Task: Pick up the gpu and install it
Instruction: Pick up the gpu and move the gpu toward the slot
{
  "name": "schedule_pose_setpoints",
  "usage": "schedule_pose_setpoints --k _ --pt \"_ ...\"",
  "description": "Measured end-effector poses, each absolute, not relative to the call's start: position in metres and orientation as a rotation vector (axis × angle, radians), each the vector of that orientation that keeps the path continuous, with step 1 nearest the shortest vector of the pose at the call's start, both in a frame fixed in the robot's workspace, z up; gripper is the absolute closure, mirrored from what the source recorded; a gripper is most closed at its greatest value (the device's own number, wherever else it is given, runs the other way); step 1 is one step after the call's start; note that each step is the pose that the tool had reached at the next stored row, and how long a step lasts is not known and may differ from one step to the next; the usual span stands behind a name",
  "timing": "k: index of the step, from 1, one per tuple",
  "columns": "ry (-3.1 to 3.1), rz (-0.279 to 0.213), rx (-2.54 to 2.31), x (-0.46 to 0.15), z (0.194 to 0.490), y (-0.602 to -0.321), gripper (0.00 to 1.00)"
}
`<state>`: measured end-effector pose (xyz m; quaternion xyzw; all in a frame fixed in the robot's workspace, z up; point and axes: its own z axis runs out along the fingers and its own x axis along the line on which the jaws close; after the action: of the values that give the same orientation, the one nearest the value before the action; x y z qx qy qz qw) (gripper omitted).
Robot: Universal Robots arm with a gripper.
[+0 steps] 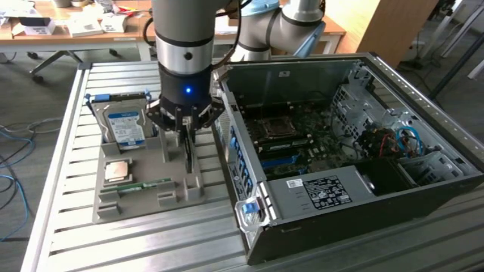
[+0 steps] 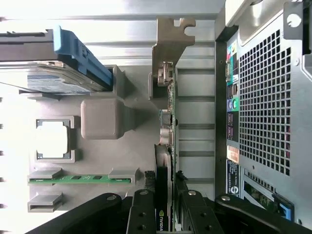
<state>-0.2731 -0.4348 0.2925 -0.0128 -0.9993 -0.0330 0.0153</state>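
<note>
End effector [image 2: 164, 208]: the fingers are narrowed onto both flat faces of the gpu [image 2: 168, 122], gripping its upper edge at the end away from the bracket. The gpu is on edge, already being lifted out of its slot in the grey fixture tray [image 2: 139, 156]. This upright pose presents the two faces to the fingers and keeps the connector edge down. The silver bracket [image 2: 171, 41] projects past the far end of the tray, clear of the grip.

Clearances:
- On one side, the raised tray block [image 2: 100, 119] and the green memory stick [image 2: 80, 179] lie apart from the card.
- On the other side, a narrow strip of slatted counter [image 2: 195, 112] separates the card from the perforated wall of the computer case [image 2: 263, 97]. This wall is judged the closest obstruction.
- Farther off, the hard drive [image 2: 53, 73] stands in its own slot.
- The case lies open side up; open room lies directly above the card
</note>
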Motion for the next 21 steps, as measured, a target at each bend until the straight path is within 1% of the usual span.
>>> schedule_pose_setpoints --k 13,21 --pt "-3.109 -0.103 -0.022 -0.273 0.337 -0.435 0.74" --pt "-3.109 -0.102 -0.016 -0.273 0.356 -0.435 0.74"
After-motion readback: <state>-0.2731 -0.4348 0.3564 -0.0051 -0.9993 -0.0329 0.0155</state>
